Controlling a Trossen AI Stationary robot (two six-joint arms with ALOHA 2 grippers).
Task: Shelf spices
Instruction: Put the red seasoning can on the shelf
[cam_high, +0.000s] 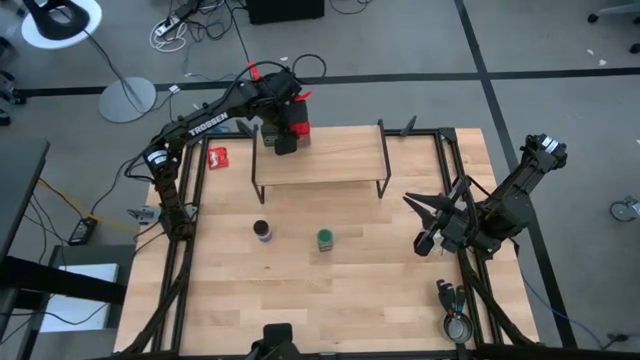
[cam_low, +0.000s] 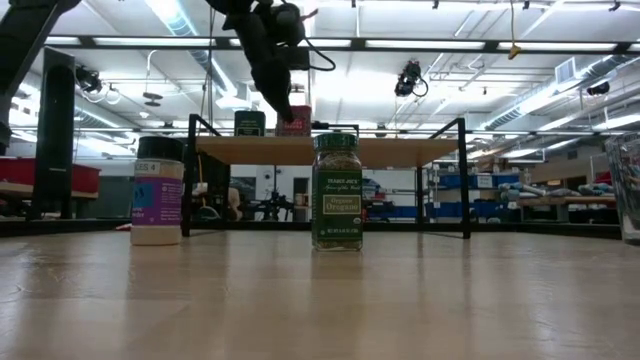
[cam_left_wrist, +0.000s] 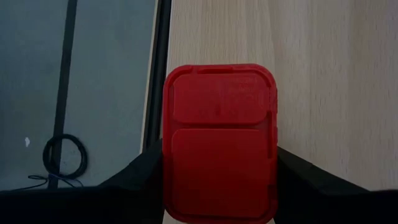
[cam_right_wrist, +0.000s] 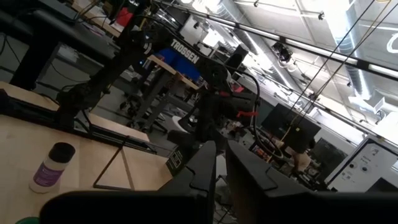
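In the high view the shelf stands at the table's upper middle with two tins side by side at its upper left corner, a packet just left of it, and two jars side by side below it.

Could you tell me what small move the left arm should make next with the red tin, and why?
Probably open the fingers and lift straight up. The left gripper holds the red tin from both sides over the shelf, near its left end beside the olive tin. In the low view the tin seems to sit on the plank already, though contact is hard to confirm.
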